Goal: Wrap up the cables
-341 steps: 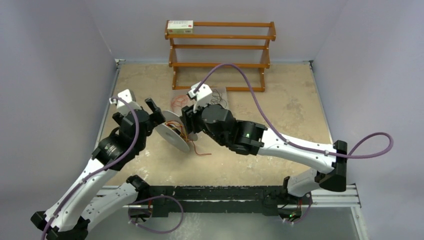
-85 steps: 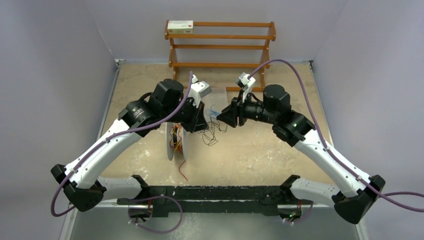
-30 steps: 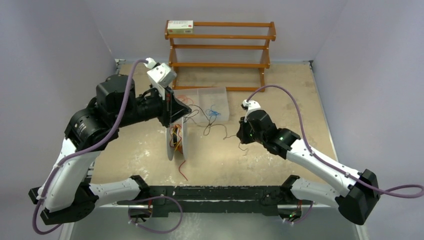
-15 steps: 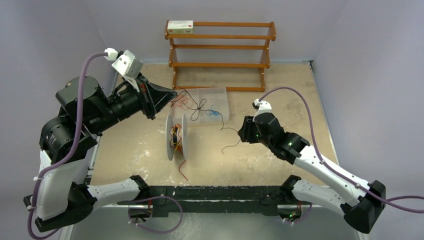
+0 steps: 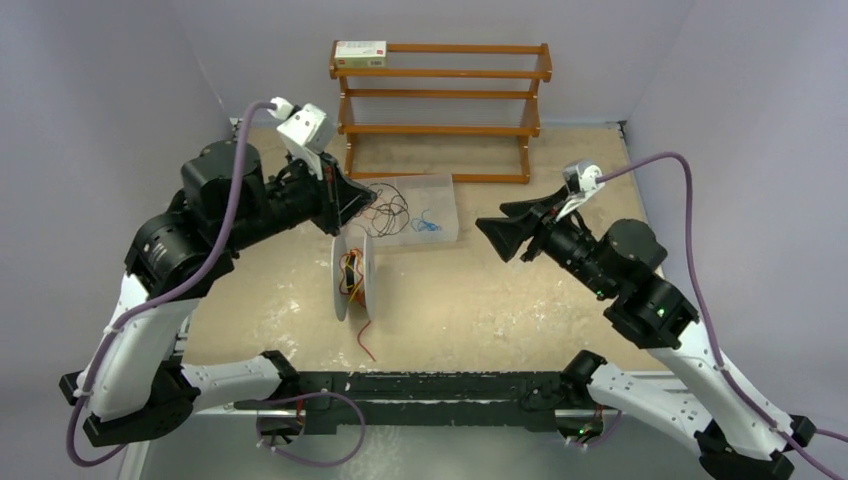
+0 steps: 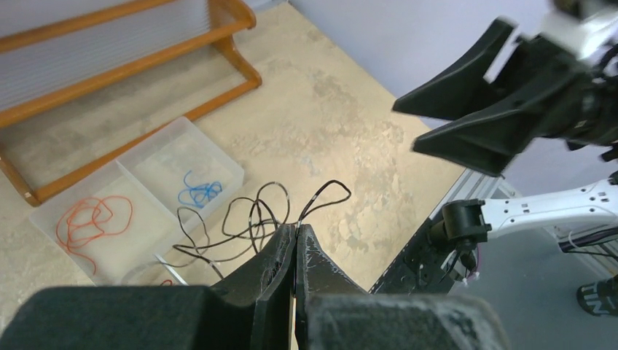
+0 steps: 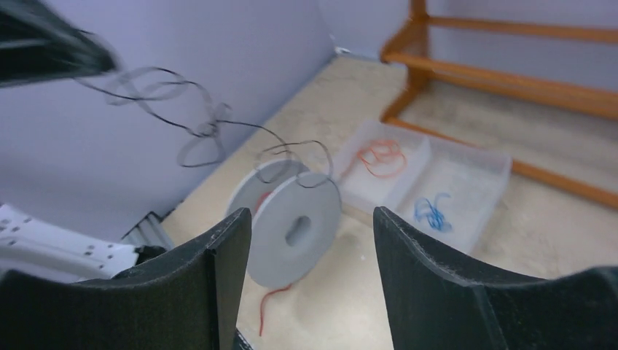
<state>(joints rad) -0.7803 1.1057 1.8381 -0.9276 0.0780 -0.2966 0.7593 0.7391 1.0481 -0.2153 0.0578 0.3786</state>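
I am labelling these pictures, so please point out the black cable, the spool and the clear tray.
black cable (image 7: 210, 130): right wrist view, on the knot of its hanging tangle.
spool (image 7: 321, 200): right wrist view, on its near flange.
clear tray (image 6: 164, 162): left wrist view, on the bare floor of one compartment.

I work over a tabletop (image 5: 560, 300) of mottled beige, worn paler in patches toward 6 o'clock. At 12 o'clock, against the back wall (image 5: 250, 40), stands an orange-brown wooden rack (image 5: 440, 129) with two ribbed shelves. A small white box (image 5: 360, 53) lies at the 9 o'clock end of its top shelf. Plain lavender-grey walls close me in at 9, 12 and 3 o'clock. A dark metal rail (image 5: 440, 385) runs along the edge at 6 o'clock. The light is soft and even.
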